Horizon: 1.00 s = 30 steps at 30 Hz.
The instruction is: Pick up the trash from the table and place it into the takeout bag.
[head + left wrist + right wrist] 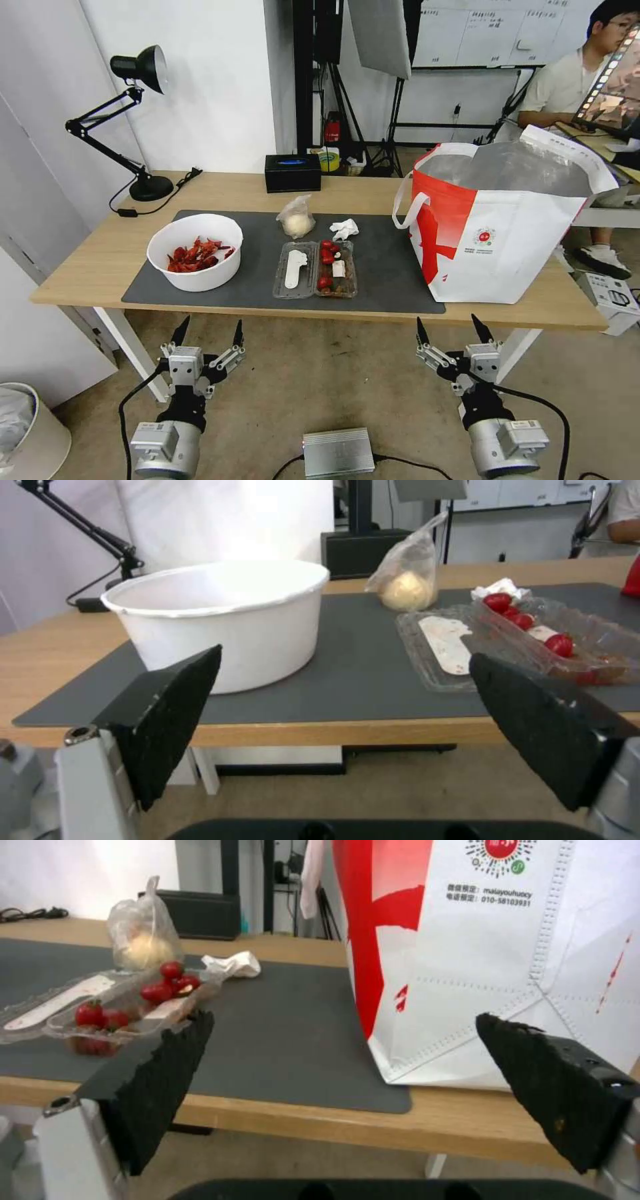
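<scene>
Both arms hang short of the table's (pixel 93 267) near edge, over bare floor — the left gripper (pixel 208 331) before the white bowl (pixel 195 251), the right gripper (pixel 455 329) before the takeout bag (pixel 497 227), each with fingers spread wide and holding nothing. On the grey mat (pixel 387 267) the clear tray (pixel 315 269), small bag (pixel 296 217) and tissue (pixel 345 229) sit mid-table — open mat between tray and takeout bag.

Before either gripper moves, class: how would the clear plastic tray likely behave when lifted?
The clear plastic tray looks thin and crinkled, so it probably flexes. It lies opened flat, so one half may flop. Its loose red scraps could spill if tilted.
</scene>
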Tool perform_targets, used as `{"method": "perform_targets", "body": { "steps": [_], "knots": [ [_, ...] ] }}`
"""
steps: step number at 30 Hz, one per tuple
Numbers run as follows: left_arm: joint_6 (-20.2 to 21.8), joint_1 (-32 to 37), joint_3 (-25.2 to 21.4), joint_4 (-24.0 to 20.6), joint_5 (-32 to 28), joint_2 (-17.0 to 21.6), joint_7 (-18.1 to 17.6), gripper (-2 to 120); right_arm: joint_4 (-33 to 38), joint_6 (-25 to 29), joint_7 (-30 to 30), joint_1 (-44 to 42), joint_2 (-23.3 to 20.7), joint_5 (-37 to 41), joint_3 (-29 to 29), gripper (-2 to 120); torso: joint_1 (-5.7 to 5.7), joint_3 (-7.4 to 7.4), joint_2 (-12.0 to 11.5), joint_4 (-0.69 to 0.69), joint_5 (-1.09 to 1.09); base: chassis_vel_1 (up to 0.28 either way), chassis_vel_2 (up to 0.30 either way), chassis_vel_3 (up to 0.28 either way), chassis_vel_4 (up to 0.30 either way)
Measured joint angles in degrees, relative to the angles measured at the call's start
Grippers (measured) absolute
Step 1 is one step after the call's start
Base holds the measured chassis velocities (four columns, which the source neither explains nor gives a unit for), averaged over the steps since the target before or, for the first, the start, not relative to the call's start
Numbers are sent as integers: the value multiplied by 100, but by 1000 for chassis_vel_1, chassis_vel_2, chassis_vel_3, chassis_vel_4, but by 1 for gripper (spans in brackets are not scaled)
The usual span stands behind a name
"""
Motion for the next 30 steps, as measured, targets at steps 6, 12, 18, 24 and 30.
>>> {"method": "perform_targets", "body": {
  "steps": [6, 12, 18, 24, 30],
  "knots": [
    [0, 0, 0, 0, 0, 0, 0, 100, 0, 0, 0, 0, 0, 0, 0, 100, 0, 0, 0, 0, 0, 0, 0, 0, 0],
    [0, 0, 0, 0, 0, 0, 0, 100, 0, 0, 0, 0, 0, 0, 0, 100, 0, 0, 0, 0, 0, 0, 0, 0, 0],
    [33, -166, -16, -17, -224, 55, -9, 100, 0, -41, 42, 147, -224, 114, -3, 100, 0, 0, 0, 0, 0, 0, 0, 0, 0],
    [208, -822, -100, -146, -1085, 277, -75, 100, -5, -253, 228, 683, -965, 513, -19, 100, 0, 1, 0, 0, 1, 0, 0, 0, 0],
    [316, -1345, -69, -196, -1906, 547, -114, 100, -18, -481, 435, 1323, -1892, 966, -41, 100, 1, 2, -1, 1, -1, 0, 0, 0, 0]
  ]
}}
